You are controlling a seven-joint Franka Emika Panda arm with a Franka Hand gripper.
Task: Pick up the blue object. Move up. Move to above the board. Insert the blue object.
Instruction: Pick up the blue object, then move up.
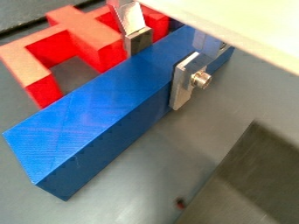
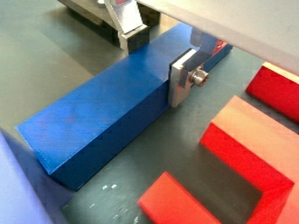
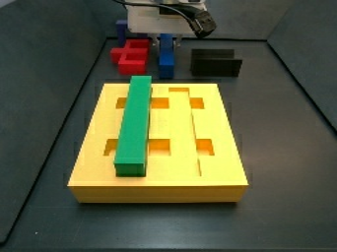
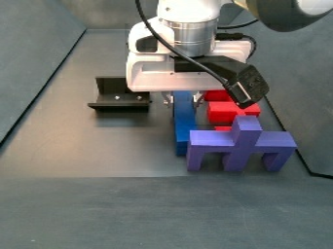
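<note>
**Tool astride the blue bar**

Behind the yellow board (image 3: 165, 169), on the grey desk (image 3: 283, 207), the tool (image 1: 160, 54) sits low over the blue bar (image 1: 105, 114); in both wrist views its silver fingers (image 2: 186, 77) flank the bar's sides, apparently touching — clenched on it, though the bar lies flat on the desk. A red piece (image 1: 65, 48) lies just beside; a green bar (image 3: 134, 123) fills one board groove; a purple piece (image 4: 240, 147) stands near; the fixture (image 4: 120, 99) stands apart.
</note>
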